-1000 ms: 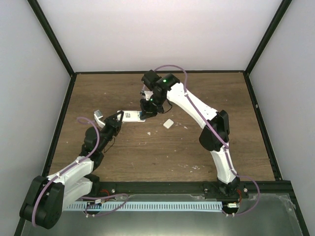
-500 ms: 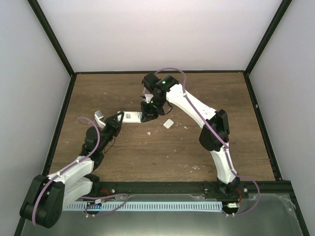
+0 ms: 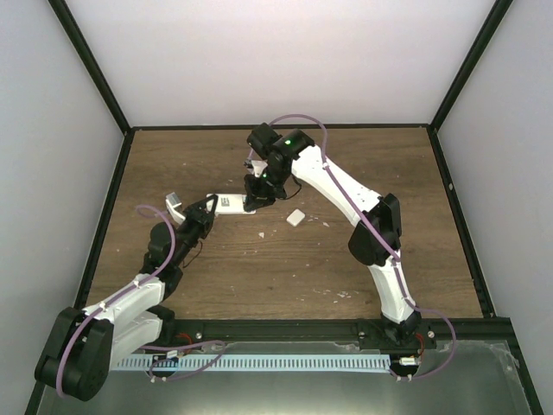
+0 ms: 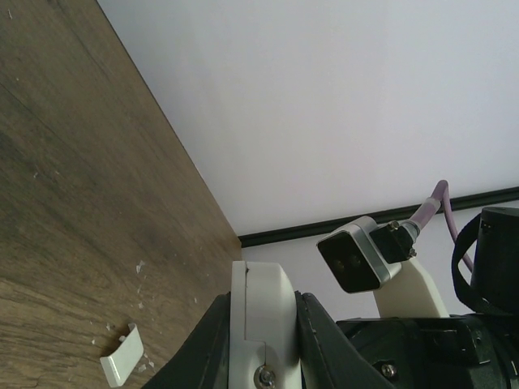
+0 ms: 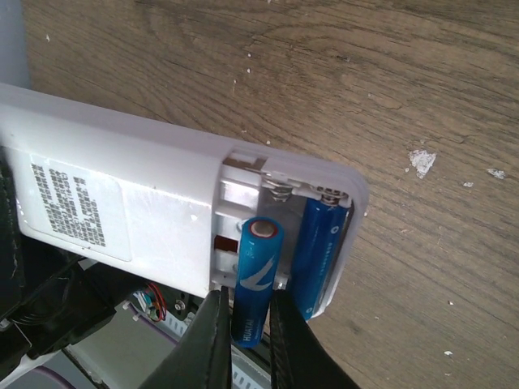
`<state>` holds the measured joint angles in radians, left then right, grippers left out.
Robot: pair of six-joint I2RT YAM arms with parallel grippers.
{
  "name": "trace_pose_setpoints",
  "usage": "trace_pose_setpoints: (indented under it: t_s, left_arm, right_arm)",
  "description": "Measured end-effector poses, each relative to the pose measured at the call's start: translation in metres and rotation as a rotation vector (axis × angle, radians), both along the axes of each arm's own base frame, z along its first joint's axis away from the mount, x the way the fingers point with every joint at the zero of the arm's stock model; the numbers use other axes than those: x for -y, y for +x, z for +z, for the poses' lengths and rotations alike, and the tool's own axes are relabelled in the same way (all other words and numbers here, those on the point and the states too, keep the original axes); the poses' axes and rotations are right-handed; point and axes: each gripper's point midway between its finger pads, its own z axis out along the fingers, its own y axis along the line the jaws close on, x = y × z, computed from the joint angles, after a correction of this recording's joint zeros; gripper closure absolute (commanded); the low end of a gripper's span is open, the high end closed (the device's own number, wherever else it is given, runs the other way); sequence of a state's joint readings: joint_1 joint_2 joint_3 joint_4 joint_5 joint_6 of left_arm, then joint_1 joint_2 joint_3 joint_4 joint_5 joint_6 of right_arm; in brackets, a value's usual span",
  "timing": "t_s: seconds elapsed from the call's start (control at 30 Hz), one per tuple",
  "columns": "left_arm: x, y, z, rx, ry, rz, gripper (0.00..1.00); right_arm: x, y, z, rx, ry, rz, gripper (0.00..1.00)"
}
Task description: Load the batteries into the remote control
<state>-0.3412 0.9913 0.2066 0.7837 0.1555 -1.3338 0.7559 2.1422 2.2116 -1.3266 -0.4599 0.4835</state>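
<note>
The white remote control (image 5: 122, 203) lies back side up over the table, its battery bay open. One blue battery (image 5: 320, 243) sits in the bay's outer slot. A second blue battery (image 5: 255, 279) stands tilted at the inner slot, and my right gripper (image 5: 250, 328) is shut on it. From above, the right gripper (image 3: 254, 201) hangs over the remote's (image 3: 232, 204) right end. My left gripper (image 3: 210, 210) is shut on the remote's left end, which fills the gap between its black fingers (image 4: 324, 340) in the left wrist view.
A small white cover piece (image 3: 295, 217) lies on the wooden table (image 3: 285, 277) just right of the remote, and shows again as the cover piece (image 4: 122, 366) low in the left wrist view. White crumbs (image 5: 422, 160) dot the wood. Black frame posts and pale walls ring the table.
My right gripper has shifted slightly over the remote's right end, dipping and coming back. The left arm and the remote have stayed put.
</note>
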Motion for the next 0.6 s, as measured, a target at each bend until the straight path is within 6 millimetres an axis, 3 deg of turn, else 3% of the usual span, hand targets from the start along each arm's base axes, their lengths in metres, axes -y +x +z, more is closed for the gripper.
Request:
trace_pose_setpoints:
  t_s: [0.4, 0.6]
  left_arm:
    - [0.0006, -0.0002, -0.0001, -0.003, -0.004, -0.003, 1.00]
    - [0.0006, 0.0000, -0.0007, -0.012, -0.017, -0.003, 1.00]
  right_arm:
    - [0.0007, 0.0011, -0.0006, -0.003, 0.001, -0.002, 0.94]
    - [0.0010, 0.0011, -0.0004, -0.010, 0.006, -0.003, 0.90]
